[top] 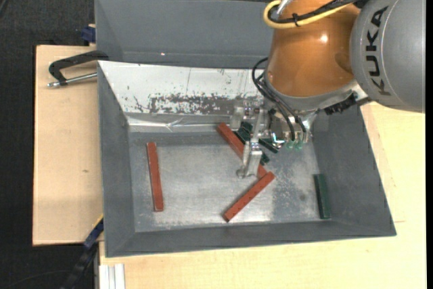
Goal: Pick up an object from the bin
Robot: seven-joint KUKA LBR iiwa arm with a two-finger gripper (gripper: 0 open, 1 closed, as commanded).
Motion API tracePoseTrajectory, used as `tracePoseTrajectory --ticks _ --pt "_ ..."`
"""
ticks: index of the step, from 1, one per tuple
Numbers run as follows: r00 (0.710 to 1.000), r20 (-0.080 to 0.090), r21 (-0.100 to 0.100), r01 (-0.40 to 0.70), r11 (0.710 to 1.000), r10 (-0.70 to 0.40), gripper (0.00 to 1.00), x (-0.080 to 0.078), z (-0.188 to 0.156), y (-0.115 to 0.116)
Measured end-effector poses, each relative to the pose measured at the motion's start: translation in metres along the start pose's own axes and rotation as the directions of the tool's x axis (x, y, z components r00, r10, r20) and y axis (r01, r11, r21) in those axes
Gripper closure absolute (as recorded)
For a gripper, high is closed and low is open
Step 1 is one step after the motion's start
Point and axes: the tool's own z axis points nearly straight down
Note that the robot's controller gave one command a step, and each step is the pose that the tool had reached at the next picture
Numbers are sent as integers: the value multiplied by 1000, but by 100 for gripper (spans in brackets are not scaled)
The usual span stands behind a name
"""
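The tool hangs low in the bin, right by the far end of the middle red stick, likely to grab it. I cannot tell if it is wide or narrow.

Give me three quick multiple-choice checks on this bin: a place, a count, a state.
1. Where does the dark green bar lie? A by the bin's right wall; B by its left wall; C mid-floor.
2. How many red-brown bars? A one; B three; C five.
3. The green bar is: A lying flat; B lifted; C standing on end.
1 A: it lies along the right wall. 2 B: left bar, diagonal bar, back bar beside the tool. 3 A: flat on the floor, apart from the tool.
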Motion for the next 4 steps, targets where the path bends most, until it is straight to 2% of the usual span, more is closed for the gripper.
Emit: tracePoseTrajectory --ticks 1,2,4 --pt "970 1 1 243 970 -243 0 38 168 -75" --pt "888 11 3 460 888 -460 0 34 165 -37" --pt "889 11 3 458 889 -458 0 32 164 -34"
